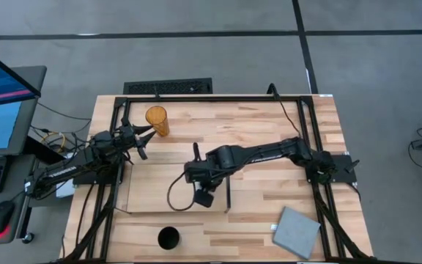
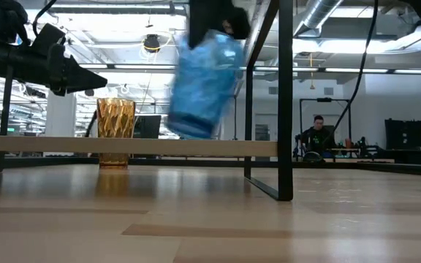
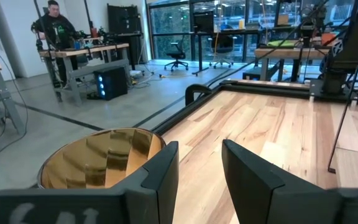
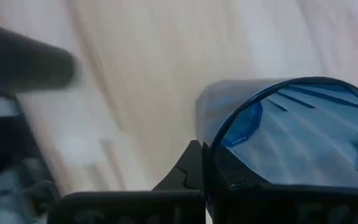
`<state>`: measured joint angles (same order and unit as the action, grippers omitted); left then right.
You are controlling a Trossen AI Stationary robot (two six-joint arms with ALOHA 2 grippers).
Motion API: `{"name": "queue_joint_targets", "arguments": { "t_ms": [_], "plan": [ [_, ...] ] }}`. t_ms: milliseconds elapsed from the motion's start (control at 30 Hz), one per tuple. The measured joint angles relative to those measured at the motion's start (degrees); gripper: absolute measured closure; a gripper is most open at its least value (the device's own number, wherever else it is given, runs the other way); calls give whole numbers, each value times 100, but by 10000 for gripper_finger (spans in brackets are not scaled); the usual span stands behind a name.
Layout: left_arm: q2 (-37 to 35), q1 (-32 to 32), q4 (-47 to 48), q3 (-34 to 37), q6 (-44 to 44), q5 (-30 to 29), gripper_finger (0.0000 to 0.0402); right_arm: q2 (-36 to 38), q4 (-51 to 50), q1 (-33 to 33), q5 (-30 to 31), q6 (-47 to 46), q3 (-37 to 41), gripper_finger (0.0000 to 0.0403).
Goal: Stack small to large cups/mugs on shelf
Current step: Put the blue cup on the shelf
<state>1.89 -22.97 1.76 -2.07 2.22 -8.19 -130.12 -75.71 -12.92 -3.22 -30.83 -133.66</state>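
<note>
My right gripper [image 2: 212,25] is shut on the translucent blue cup [image 2: 202,82], held in the air over the pale plywood shelf [image 1: 152,192], whose dark upright wall [image 1: 228,192] runs along its right edge. The arm hides the cup in the high view. My left gripper [image 1: 146,141] is open and empty, level, just beside the orange tumbler [image 1: 157,121], which stands upright on the table at the far left. In the left wrist view the tumbler's mouth [image 3: 98,158] lies outside one finger. The short black cup [image 1: 168,237] stands on the table near the front edge. My right gripper holds the blue cup by its rim [image 4: 229,124], from above. One finger [image 4: 194,167] shows outside the wall; the other shows inside the cup's mouth. The cup hangs below the fingers, slightly tilted, lifted clear of the shelf.
A grey square pad [image 1: 297,231] lies at the table's near right corner. A dark frame [image 1: 218,97] runs around the table. A person [image 2: 316,135] stands in the room beyond. Bare wood shows at the right half of the table.
</note>
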Motion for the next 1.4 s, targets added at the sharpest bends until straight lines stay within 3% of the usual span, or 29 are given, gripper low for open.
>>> {"name": "queue_joint_targets", "arguments": {
  "t_ms": [400,700,1400],
  "plan": [
    [183,1,-2,2,25,-7,287,-56,-116,-12,-90,92,1,393],
    [232,1,-2,0,23,-7,287,-106,-197,-9,-155,128,32,344],
    [229,1,-2,0,-2,-7,288,-101,127,13,-138,432,29,338]
  ]
}}
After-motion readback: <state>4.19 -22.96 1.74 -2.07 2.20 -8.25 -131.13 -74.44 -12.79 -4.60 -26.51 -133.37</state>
